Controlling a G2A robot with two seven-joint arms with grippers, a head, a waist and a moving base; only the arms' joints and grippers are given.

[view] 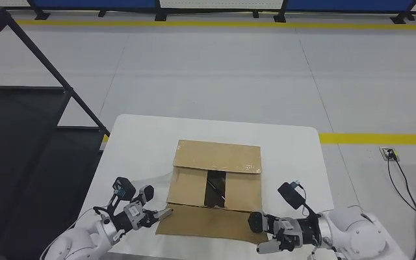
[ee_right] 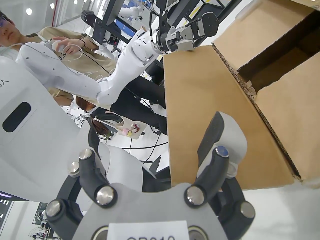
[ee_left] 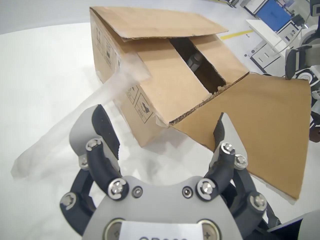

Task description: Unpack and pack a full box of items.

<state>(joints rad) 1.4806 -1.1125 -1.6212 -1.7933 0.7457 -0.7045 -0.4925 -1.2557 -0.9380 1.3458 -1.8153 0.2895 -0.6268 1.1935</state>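
A brown cardboard box (view: 218,179) stands in the middle of the white table. Its far flap (view: 218,156) is raised and its near flap (view: 201,224) lies folded out toward me. The two inner flaps leave a gap, and a dark item (ee_left: 195,62) shows through it. A strip of clear tape (ee_left: 82,111) trails from the box's side down to the table. My left gripper (ee_left: 162,136) is open at the near flap's left corner (view: 162,213). My right gripper (ee_right: 152,136) is open at the flap's right corner (view: 265,235), with the flap's edge (ee_right: 167,126) between its fingers.
The table (view: 143,149) has bare room left, right and behind the box. A black frame with dark panels (view: 39,162) stands beside the table's left edge. Both arms sit at the table's near edge.
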